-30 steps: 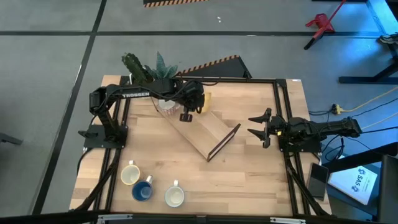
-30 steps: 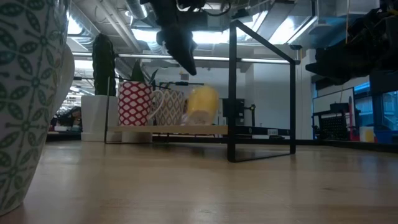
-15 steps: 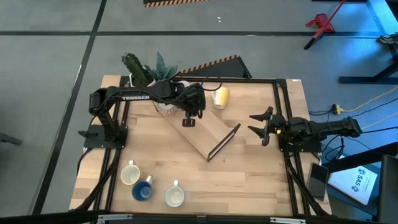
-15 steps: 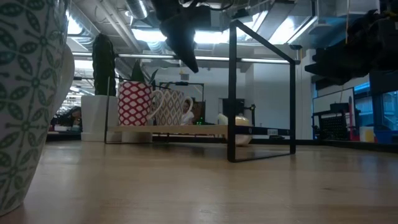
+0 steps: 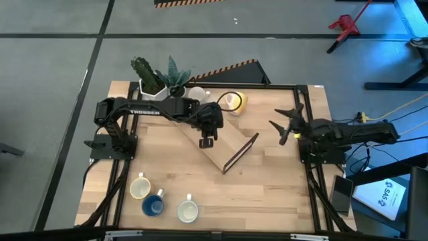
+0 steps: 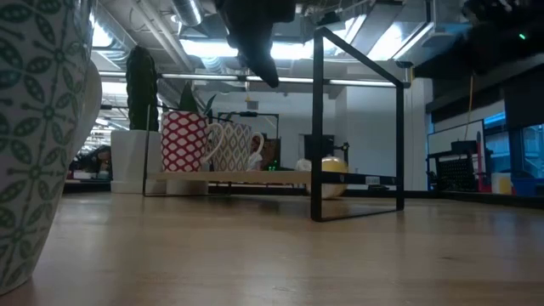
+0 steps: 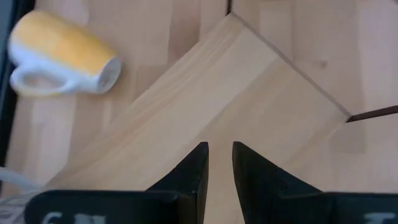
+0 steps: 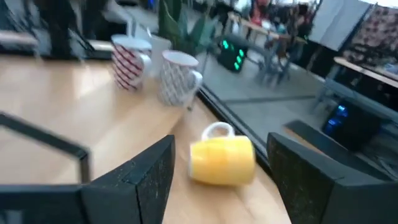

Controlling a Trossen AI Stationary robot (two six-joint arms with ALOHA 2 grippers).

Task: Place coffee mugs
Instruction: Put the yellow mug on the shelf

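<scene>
One yellow mug (image 5: 233, 102) is lying on its side on the table, just beyond the left pincer (image 5: 206, 141), which is hovering over the wooden tray (image 5: 224, 140), empty and nearly closed. A second ago that mug was standing on the tray beside the pincer; the right pincer (image 5: 286, 124) is rising spread wide, well apart.

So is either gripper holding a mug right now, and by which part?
No. The left gripper is empty above the wooden tray; the right gripper is open and empty.

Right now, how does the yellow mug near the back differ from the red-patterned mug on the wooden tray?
The yellow mug lies on its side on the table; the red-patterned mug stands upright on the wooden tray. The yellow mug is yellow and white outside; the red-patterned mug has a red-and-white pattern. Both have white handles.
</scene>
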